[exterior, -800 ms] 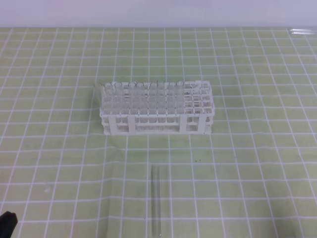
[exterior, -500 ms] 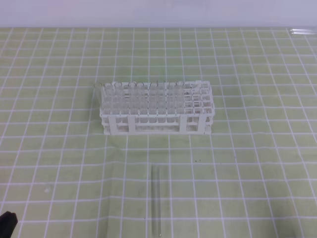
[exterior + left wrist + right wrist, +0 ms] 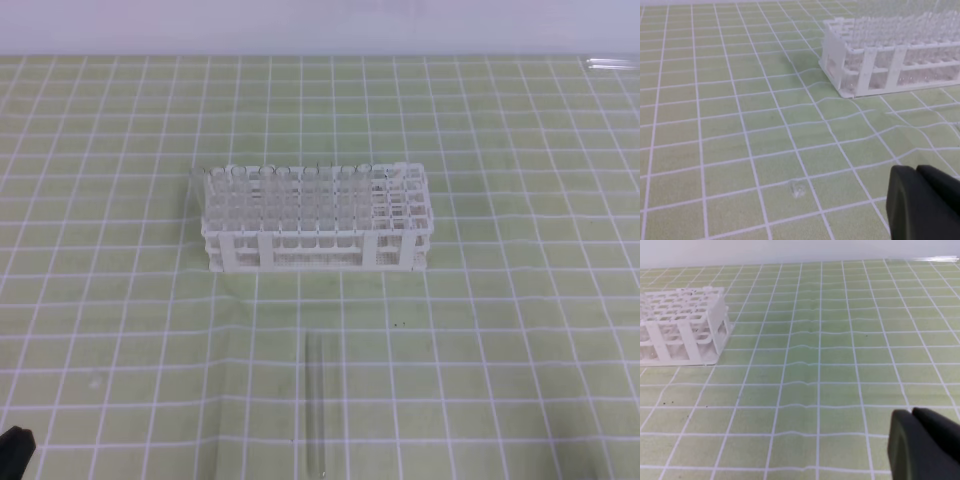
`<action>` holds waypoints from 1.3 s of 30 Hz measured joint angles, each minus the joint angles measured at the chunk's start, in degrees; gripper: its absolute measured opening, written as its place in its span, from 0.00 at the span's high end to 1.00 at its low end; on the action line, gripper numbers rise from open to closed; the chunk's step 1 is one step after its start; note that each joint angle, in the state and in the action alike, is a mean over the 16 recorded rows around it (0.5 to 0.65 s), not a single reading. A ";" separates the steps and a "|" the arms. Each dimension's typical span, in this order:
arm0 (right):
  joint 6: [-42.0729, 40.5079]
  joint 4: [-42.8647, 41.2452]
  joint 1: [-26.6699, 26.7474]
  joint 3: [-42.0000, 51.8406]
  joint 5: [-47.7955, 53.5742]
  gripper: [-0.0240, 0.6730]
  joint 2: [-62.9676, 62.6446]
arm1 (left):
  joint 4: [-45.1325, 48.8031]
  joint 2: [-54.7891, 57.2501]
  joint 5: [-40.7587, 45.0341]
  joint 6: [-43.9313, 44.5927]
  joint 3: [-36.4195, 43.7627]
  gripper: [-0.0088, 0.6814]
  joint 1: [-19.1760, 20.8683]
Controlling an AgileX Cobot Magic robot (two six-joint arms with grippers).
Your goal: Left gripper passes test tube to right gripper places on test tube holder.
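Green matting ruled with a white grid covered the whole work surface, running back to a pale wall along the far edge and lying slightly rippled in the left wrist view. On it, near the middle, stood the white test tube holder, its long side facing the camera. Most of its square holes, from the left end across, held upright clear tubes, while the holes at its right end showed open. Nearer the camera and well apart from the rack, the test tube lay flat on the mat, pointing roughly toward the rack, with nothing touching it. The left gripper sat low over the mat, its black fingers pressed together with nothing between them; only a black tip of it showed at the lower left corner of the high view. The right gripper was likewise closed and empty, over bare mat to the right of the rack.
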 joint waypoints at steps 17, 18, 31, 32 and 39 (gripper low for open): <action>0.00 0.00 0.00 0.00 0.00 0.99 0.04 | -0.02 -0.33 -0.22 -0.01 0.30 0.99 0.00; 0.00 0.00 0.00 0.00 0.00 0.99 0.04 | -0.02 -0.33 -0.22 -0.01 0.30 0.99 0.00; 0.00 0.00 0.00 0.00 0.00 0.99 0.04 | -0.02 -0.33 -0.22 -0.01 0.30 0.99 0.00; 0.00 0.00 0.00 0.00 0.00 0.99 0.04 | -0.02 -0.44 -0.27 -0.02 0.37 0.99 0.00; 0.00 0.00 0.00 0.00 0.00 0.99 0.04 | -0.01 -0.22 -0.16 -0.01 0.22 0.99 0.00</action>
